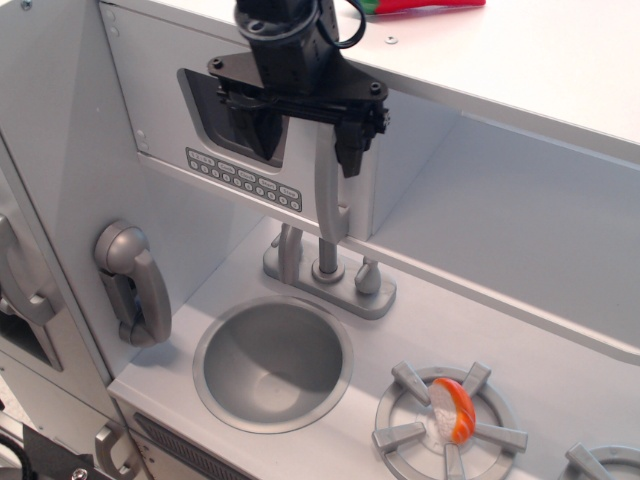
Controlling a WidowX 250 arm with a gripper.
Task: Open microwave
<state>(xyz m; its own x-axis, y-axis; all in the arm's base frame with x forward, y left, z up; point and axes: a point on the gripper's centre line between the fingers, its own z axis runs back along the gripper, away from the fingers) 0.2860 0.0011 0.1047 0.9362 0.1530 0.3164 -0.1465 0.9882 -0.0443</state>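
Tool (305, 140) open, straddling microwave (165, 110) handle (330, 195)

Black pincer (305, 135), looped black cable

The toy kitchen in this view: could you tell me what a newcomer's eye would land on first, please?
First, the black gripper at top centre, its open fingers straddling the upper part of the tall silver handle on the microwave. The door looks closed. Next, the orange-and-white toy food on the burner at bottom right, a bright colour, then the round sink below the faucet.
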